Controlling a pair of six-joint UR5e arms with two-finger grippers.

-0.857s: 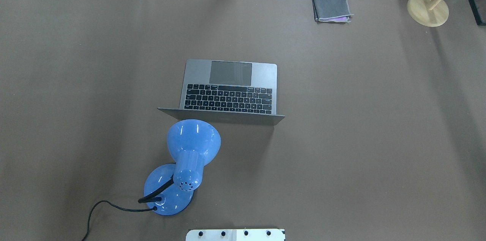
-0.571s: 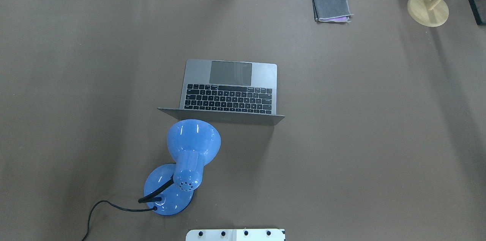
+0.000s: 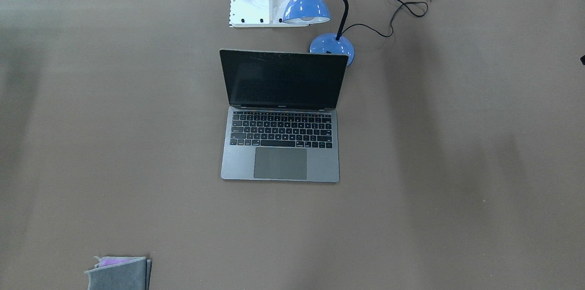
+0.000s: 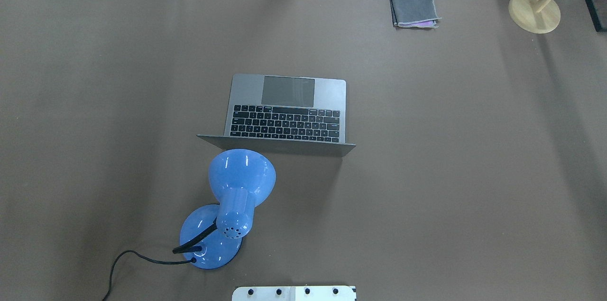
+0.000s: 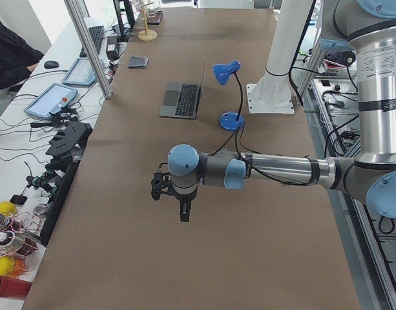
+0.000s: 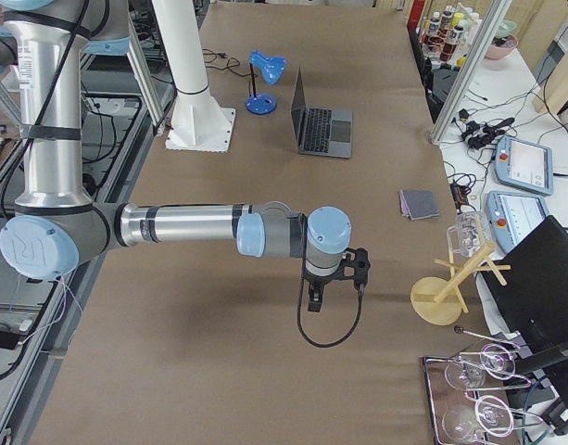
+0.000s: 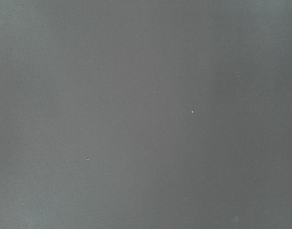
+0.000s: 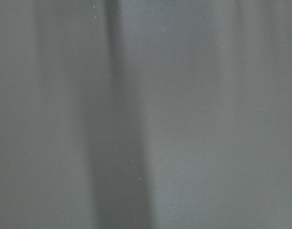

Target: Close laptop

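The laptop (image 4: 332, 97) stands open at the middle of the table, its lid upright on the robot's side and its black screen (image 3: 283, 81) facing away from the robot. It also shows in the left side view (image 5: 181, 100) and the right side view (image 6: 322, 130). My left gripper (image 5: 183, 210) hangs over bare table far off to the robot's left; I cannot tell whether it is open or shut. My right gripper (image 6: 316, 298) hangs over bare table far off to the right; I cannot tell its state either. Both wrist views show only table surface.
A blue desk lamp (image 4: 242, 177) stands just behind the lid on the robot's side, its shade close to the lid's top edge, its cord (image 3: 402, 4) trailing off. A folded grey cloth (image 4: 413, 8) and a wooden stand (image 4: 534, 11) sit at the far right. The robot's base (image 4: 294, 293) is at the near edge.
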